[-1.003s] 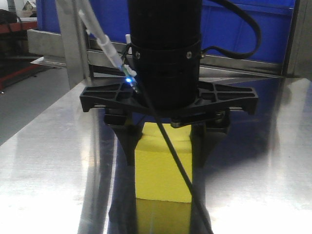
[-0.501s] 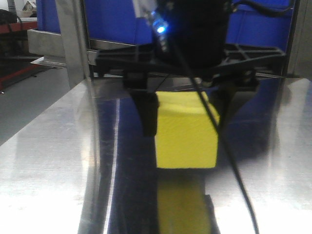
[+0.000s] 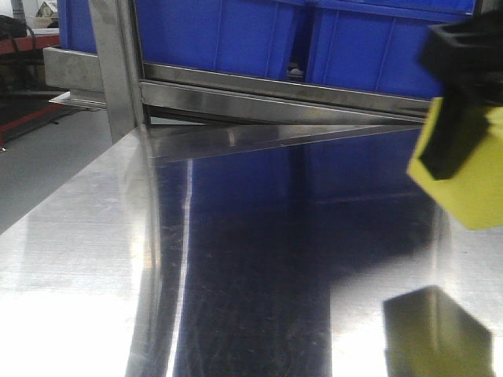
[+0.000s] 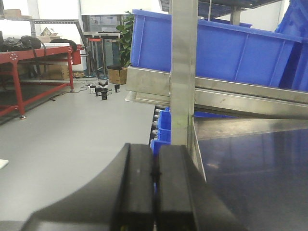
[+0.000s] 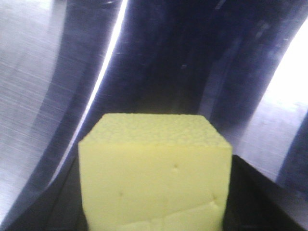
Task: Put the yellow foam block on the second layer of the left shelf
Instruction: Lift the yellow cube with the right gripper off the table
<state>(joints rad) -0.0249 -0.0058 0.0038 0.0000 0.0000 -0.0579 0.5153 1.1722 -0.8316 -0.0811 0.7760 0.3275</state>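
The pick-up part looks done. The yellow foam block (image 3: 475,196) hangs at the right edge of the front view, clear of the steel table top (image 3: 78,259), with its dim reflection (image 3: 436,330) lying apart from it on the metal nearer the camera. One black finger (image 3: 448,145) lies pressed against the block's left face; the other finger is out of that view. From the right wrist camera the right gripper (image 5: 155,202) is pinching the block between dark fingers at either side, the block sitting square and upright with nothing but polished metal beyond it.

The left gripper (image 4: 155,185) holds nothing — its two black fingers are nearly shut, with a narrow gap between them. It sits near the table's left edge, with the steel upright post (image 4: 184,72) just beyond it.

What is left, as I judge it, is the whole delivery. The block is on the right side of the scene, well apart from the post on the left, and the racking runs across the back, where blue bins (image 3: 236,35) rest on a steel shelf rail (image 3: 275,86). Which level counts as the second layer cannot be told from these views — no open shelf space shows. The carry leftward, the placing and the release are not yet done.
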